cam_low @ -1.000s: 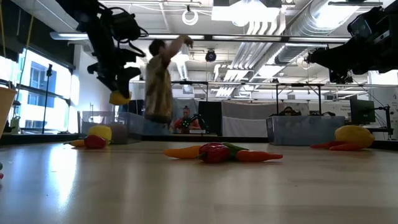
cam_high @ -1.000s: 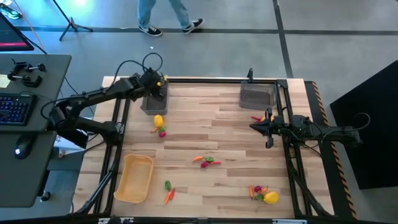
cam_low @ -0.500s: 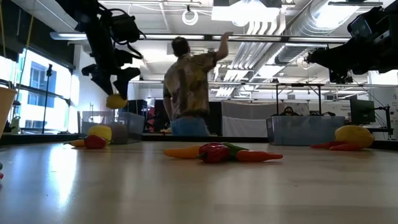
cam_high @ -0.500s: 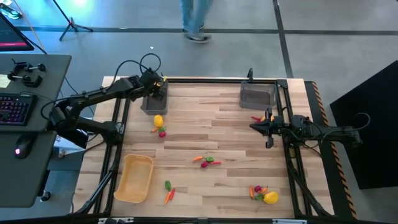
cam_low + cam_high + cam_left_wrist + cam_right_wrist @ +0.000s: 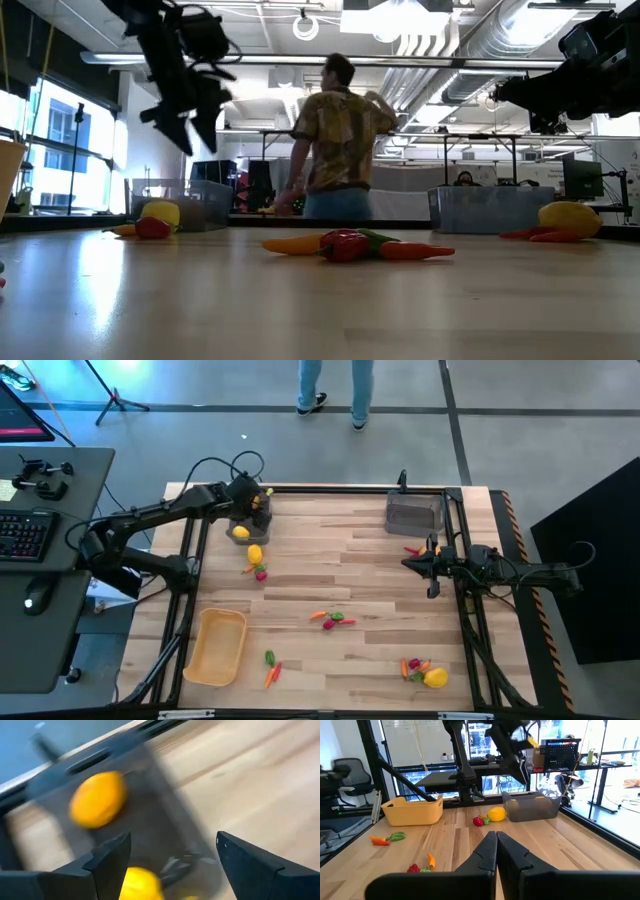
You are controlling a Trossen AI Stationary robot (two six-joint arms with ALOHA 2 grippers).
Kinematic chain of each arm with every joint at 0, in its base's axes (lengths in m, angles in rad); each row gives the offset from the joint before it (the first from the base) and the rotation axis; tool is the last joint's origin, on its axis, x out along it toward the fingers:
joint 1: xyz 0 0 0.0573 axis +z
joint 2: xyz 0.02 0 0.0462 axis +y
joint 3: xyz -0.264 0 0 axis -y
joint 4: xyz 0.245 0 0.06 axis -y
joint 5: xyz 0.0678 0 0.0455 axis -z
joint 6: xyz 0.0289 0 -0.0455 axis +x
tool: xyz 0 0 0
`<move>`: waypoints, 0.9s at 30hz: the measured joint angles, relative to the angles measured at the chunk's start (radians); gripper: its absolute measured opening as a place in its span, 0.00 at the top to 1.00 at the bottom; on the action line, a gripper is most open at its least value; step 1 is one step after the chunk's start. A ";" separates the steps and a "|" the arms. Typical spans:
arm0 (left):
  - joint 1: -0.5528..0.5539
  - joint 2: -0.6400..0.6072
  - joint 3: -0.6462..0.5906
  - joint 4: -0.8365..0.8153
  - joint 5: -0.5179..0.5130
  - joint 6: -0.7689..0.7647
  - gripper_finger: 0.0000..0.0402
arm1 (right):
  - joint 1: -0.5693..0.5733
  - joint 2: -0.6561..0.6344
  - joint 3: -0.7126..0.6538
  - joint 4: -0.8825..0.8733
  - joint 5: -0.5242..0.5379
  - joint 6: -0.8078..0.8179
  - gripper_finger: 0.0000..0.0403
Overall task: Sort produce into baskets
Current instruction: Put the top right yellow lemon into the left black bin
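My left gripper (image 5: 250, 505) is open and empty above the dark grey bin (image 5: 238, 530) at the table's far left; it also shows in the low view (image 5: 190, 115). In the left wrist view its fingers (image 5: 172, 840) stand apart over the bin, where an orange fruit (image 5: 97, 799) and a yellow fruit (image 5: 142, 882) lie. My right gripper (image 5: 432, 565) is shut and empty at the right, near the second dark grey bin (image 5: 412, 513). A tan-yellow tray (image 5: 215, 647) stands at the near left.
Loose produce lies on the table: a yellow fruit (image 5: 254, 554) with a magenta piece (image 5: 261, 572), a mixed cluster (image 5: 332, 619) in the middle, green and orange pieces (image 5: 271, 666), a yellow fruit cluster (image 5: 430, 676) near right, a red chilli (image 5: 411, 550). A person (image 5: 340, 140) stands beyond the far edge.
My left gripper has let go of the yellow fruit it held over the far-left bin; the fruit has dropped into the bin, and the gripper has shifted a little at the same height. The person beyond the table has walked toward the right.
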 joint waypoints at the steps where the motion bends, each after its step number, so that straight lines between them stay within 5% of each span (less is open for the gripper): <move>1: -0.026 0.000 0.019 0.000 0.002 0.000 0.31 | 0.000 0.000 0.000 0.000 0.000 0.000 1.00; 7: -0.193 -0.002 0.108 -0.079 -0.078 -0.162 0.31 | 0.000 0.000 0.000 0.000 0.000 0.000 1.00; 15: -0.422 0.009 0.078 -0.252 -0.158 -0.473 0.31 | 0.000 0.000 0.000 0.000 0.000 0.000 1.00; 27: -0.689 0.002 0.069 0.082 -0.104 -0.233 0.31 | 0.000 0.000 0.000 0.000 0.000 0.000 1.00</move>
